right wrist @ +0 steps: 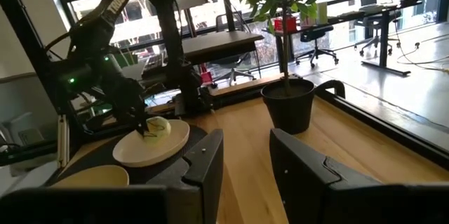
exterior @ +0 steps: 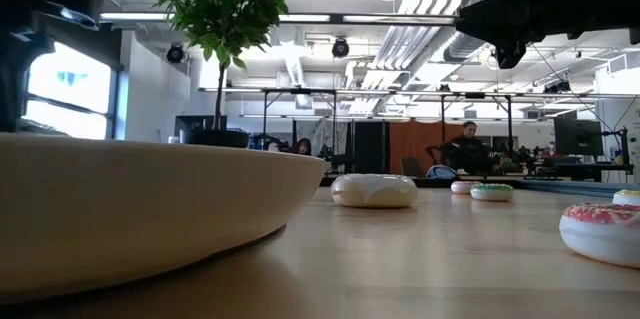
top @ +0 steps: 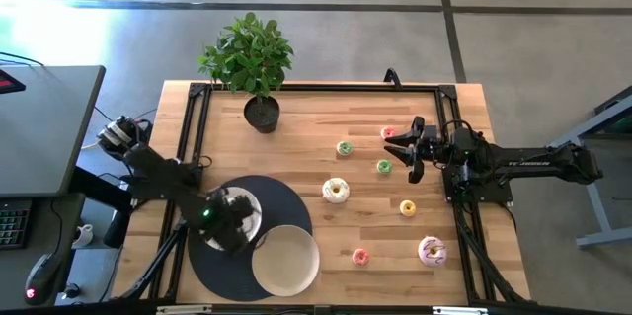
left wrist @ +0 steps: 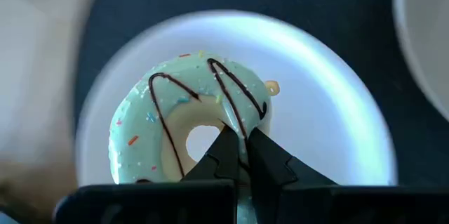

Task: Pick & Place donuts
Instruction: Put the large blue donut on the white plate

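Note:
My left gripper [top: 229, 224] is shut on a mint-green donut [left wrist: 189, 112] with chocolate lines, over a small white plate [top: 249, 202] on a dark round mat [top: 286, 201]. The donut and plate also show in the right wrist view [right wrist: 156, 128]. My right gripper [top: 405, 153] is open and empty above the table's far right part, among loose donuts lying flat on the wood: pink [top: 388, 132], green [top: 344, 147], green [top: 383, 166], white [top: 336, 191], yellow [top: 407, 207], pink [top: 360, 256], lilac [top: 432, 250]. My left gripper pinches the donut's ring beside the hole [left wrist: 238, 122] between its two fingertips [left wrist: 226, 147], which stand close together. The fingers come from above, pointing down. The donut is tilted over the white plate [left wrist: 337, 112]; whether it touches the plate I cannot tell.
A cream bowl [top: 286, 260] stands on the mat's near edge, right beside my left gripper. A potted plant [top: 259, 68] stands at the table's far edge. A black frame [top: 296, 88] runs round the tabletop. Bare wood lies between mat and loose donuts.

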`<state>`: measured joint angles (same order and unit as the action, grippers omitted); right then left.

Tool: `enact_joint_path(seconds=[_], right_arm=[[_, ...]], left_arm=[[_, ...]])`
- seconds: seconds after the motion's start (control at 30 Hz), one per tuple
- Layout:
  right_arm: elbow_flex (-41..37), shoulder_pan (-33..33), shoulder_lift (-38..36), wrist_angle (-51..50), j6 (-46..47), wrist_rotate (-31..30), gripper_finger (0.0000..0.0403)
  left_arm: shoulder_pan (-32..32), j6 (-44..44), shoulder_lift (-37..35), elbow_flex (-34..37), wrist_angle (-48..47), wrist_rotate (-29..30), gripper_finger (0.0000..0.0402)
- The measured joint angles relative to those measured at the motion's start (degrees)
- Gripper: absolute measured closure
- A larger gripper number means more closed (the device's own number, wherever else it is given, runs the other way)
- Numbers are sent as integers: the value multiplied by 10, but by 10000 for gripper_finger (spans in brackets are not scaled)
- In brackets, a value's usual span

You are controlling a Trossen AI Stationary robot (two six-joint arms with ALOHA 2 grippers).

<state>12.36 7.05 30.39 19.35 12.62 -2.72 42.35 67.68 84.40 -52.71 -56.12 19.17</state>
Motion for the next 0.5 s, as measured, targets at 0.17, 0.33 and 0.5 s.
enact_joint_path(seconds=[0.17,0.33,0.5], right_arm=[[0,0,0,5,-2,-2,289],[0,0,0,8,-6,-8,289],[0,0,0,8,-6,-8,289]], left_arm=[[45,88,0,35,2,82,398],[37,187,0,86,7,65,379],[38,239,0,111,11,58,318]])
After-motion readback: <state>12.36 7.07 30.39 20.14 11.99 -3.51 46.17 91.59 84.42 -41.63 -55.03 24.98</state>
